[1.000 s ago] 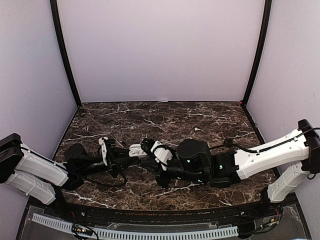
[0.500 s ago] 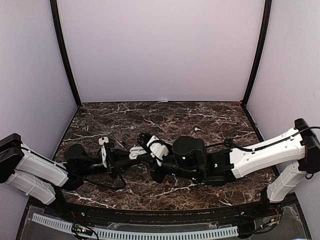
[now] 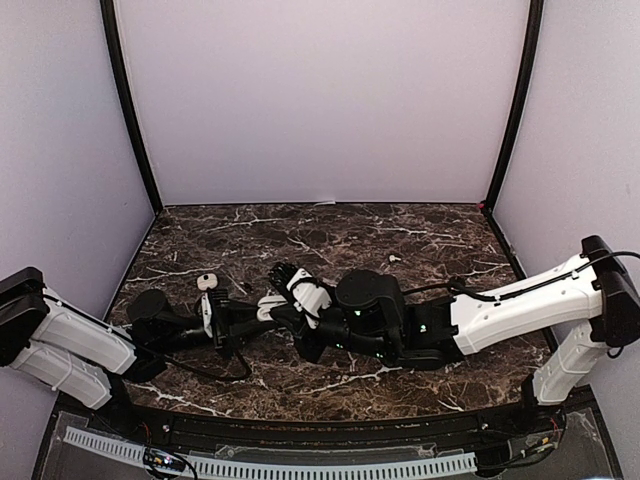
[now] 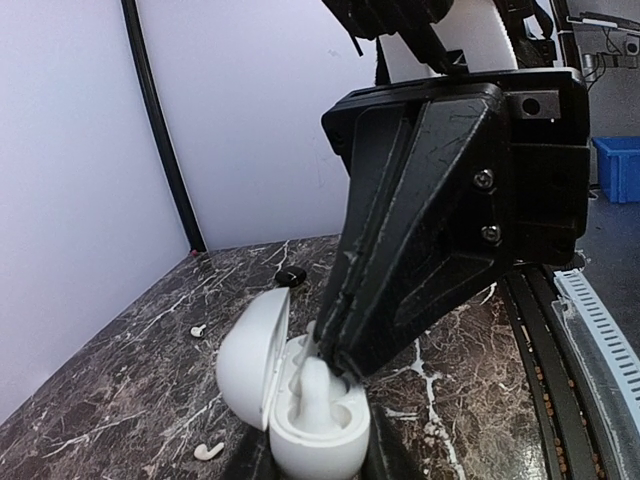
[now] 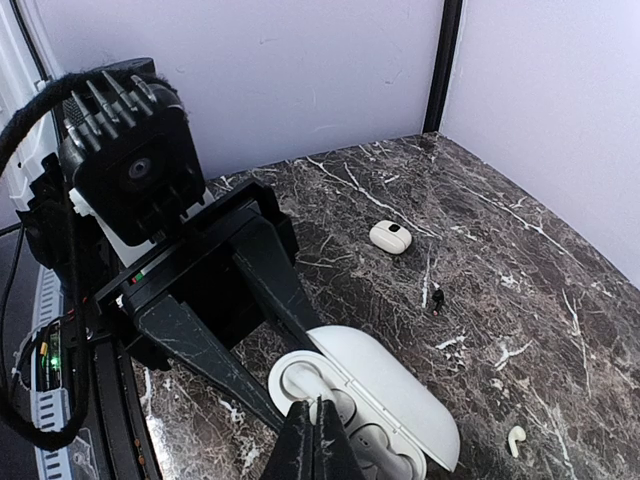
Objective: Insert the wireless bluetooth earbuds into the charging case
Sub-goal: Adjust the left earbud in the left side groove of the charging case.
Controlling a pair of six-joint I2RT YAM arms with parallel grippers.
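- Right wrist view: right tool (image 5: 318,436) has jaws fully shut, tips down over the open charging case (image 5: 392,398). Left tool (image 5: 292,378) is nearly closed w/ a finger each side of the case body, gripping it well above the desk (image 5: 480,260). One earbud (image 5: 298,378) sits in the near well. One of the loose earbuds (image 5: 515,438) lies on the desk to the right. A white oval piece (image 5: 390,236) w/ a dark spot lies further back.
- Left wrist view: lid (image 4: 250,352) is tipped back to the left. The earbud stands stem-up in its well and looks not fully down. The shut right tool's tips touch its top. Can't tell if they pinch the stem or only press on it. Two loose earbuds lie on the desk at left, well apart from the case.
- Top view: both tools meet at the case, left of desk centre. Too small for detail.
- Step in hand, prob: seating this earbud in its well while the left tool steadies the case.
- Next move calls for a straight, gentle push along the well's axis, w/ the left grip kept steady and the lid not knocked. After that comes a fine pinch on a loose earbud, stem lined up w/ the free well.
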